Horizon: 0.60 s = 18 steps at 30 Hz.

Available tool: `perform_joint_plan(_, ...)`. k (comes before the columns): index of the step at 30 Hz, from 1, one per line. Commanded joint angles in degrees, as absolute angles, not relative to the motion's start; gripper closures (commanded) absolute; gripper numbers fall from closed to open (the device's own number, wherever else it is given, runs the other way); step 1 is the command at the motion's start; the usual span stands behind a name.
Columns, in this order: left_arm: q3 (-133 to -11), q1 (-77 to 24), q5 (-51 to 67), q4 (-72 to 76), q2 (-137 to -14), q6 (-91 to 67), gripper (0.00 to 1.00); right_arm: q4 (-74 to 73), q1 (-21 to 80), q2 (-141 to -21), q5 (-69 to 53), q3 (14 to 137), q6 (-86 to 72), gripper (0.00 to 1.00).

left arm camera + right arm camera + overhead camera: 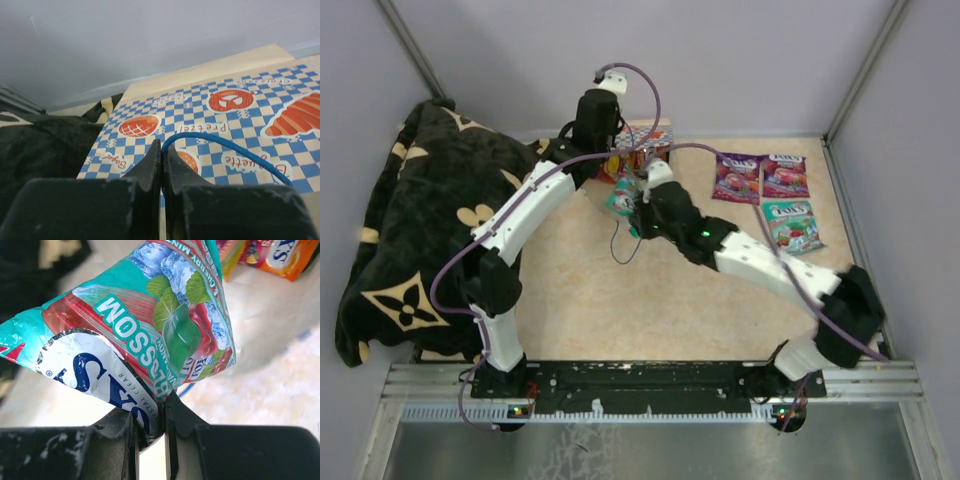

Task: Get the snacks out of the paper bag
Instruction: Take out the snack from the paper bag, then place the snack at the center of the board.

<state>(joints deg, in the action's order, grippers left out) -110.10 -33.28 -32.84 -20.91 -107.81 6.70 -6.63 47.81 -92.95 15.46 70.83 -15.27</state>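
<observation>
Blanket [420, 230]: black, floral, heaped over the left of the top view, out of play.

Table [580, 300]: tan surface. Three snacks are laid flat at upper right, a purple packet [737, 177], a pink packet [785, 175] and a spare teal packet [792, 225]. This looks like the drop zone, well apart from the bag.

Bag [645, 140]: at top centre, against the back wall. In the left wrist view its checkered face [240, 125] lies tilted back just beyond the fingers.

Left gripper [161, 150]: jaws are pressed together, and the blue handle [225, 145] runs into the pinch. Probably anchoring the bag so it stays put while the other arm pulls packets out.

Right gripper [150, 425]: clamped on the bottom edge of a teal packet [145, 325], which sticks up crumpled above the fingertips. From above, the packet [622, 197] is still over the near part of the bag, at its mouth. It is held by one edge, so it may swing.

Orange packets [285, 257]: at the upper right of the right wrist view. Cannot tell whether they are in the bag or beside it.
</observation>
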Motion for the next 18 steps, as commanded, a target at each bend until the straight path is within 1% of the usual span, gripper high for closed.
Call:
perform_joint_plan(1,-110.03,-32.76,-32.39,-18.92,-107.02,7.12,1.0,-14.74,47.29,-70.83,1.18,63.28,-25.29,0.98)
perform_joint_plan(3,-109.39,-32.45,-31.47,-18.27,-106.79,6.79,1.0,-19.07,45.43,-63.58,-3.45,60.19,-29.56,0.99)
perform_joint_plan(6,-109.24,-32.28,-31.88,-18.24,-106.81,6.52,1.0,-24.39,39.11,-53.75,-6.56,55.05,-43.35,1.0)
perform_joint_plan(8,-108.67,-32.18,-31.75,-18.32,-106.48,5.78,1.0,-30.92,31.41,-48.71,-6.55,51.05,-53.61,1.0)
perform_joint_plan(10,-107.83,-32.21,-31.17,-18.2,-105.86,5.1,1.0,-37.56,21.05,-44.1,-8.22,46.13,-62.78,1.0)
perform_joint_plan(12,-107.36,-32.17,-30.79,-18.15,-105.36,4.53,1.0,-35.68,12.93,-40.47,-12.19,39.15,-69.44,1.0)
perform_joint_plan(13,-107.24,-32.17,-30.69,-18.25,-105.14,4.49,1.0,-34.64,9.5,-39.75,-12.68,36.59,-72.56,1.0)
perform_joint_plan(15,-107.44,-32.17,-30.58,-18.78,-104.97,4.52,1.0,-32.3,7.56,-41.01,-10.77,33.81,-76.62,1.0)
perform_joint_plan(16,-107.59,-32.19,-30.58,-19.19,-104.9,4.56,1.0,-32.38,7.41,-42.94,-8.82,34.01,-78.19,0.99)
perform_joint_plan(18,-107.95,-32.17,-30.65,-20.22,-105.01,4.81,1.0,-34.98,7.29,-48.43,-4.23,37.36,-80.05,0.94)
